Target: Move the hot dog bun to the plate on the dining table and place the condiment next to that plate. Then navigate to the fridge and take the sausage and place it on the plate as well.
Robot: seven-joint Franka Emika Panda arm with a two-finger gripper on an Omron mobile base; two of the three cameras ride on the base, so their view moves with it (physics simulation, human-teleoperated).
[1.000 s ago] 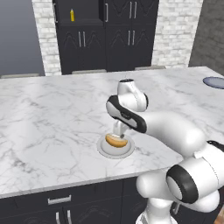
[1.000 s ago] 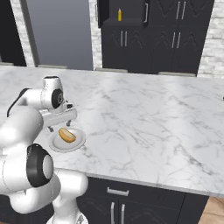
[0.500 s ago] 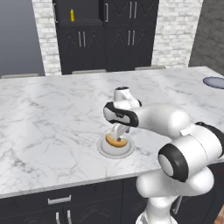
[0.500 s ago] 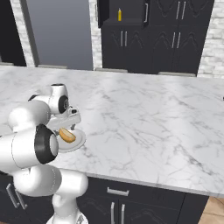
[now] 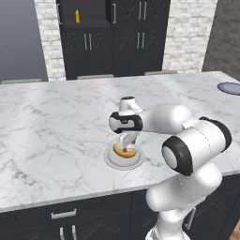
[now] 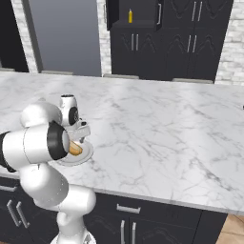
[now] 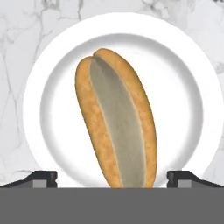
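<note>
The hot dog bun point(image 7: 116, 135) lies split side up on a small white dish point(image 7: 183, 100) near the front edge of the dining table point(image 5: 56, 122). My gripper point(image 7: 112, 178) hangs open just above the bun point(image 5: 124, 152), with one fingertip point(image 7: 41, 177) on either side of its near end and nothing held. From the right, my elbow partly hides the bun point(image 6: 75, 148). The blue-grey plate point(image 5: 229, 88) sits at the table's far right edge. The yellow condiment point(image 5: 78, 16) stands on a shelf in the black cabinets behind. The fridge and sausage are out of view.
Black cabinets point(image 6: 190, 38) with long handles line the back wall beyond the table, with a tall grey panel point(image 6: 66, 38) to their left. Grey stool tops point(image 5: 96, 76) show along the table's far edge. My bent arm point(image 5: 187, 140) overhangs the table's front edge.
The arm's elbow has risen higher and swung forward over the table edge. The gripper has stayed open over the bun and come down closer to it.
</note>
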